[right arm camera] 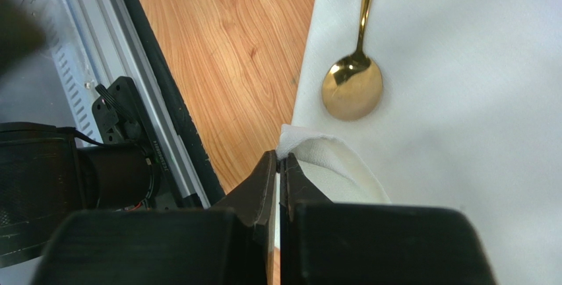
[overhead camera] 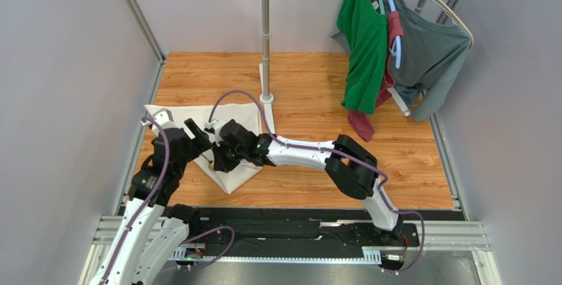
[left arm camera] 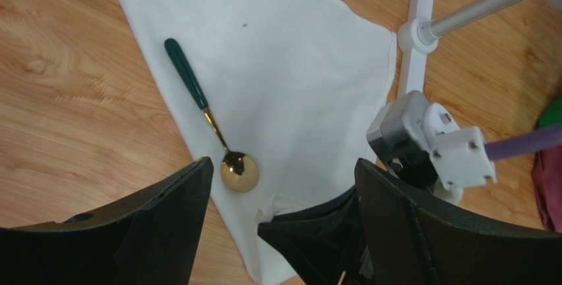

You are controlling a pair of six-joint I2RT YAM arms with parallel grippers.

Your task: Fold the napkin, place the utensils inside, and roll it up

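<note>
Napkin lies folded into a triangle by the worktop's left edge, with the spoon on it near one cloth edge. Right gripper is clamped on a raised fold beside the spoon's bowl. Left gripper hangs wide and empty above. In my top view the arms partly hide the spoon.

L pincer wide apart, R pincer tight together, arms close.
</note>
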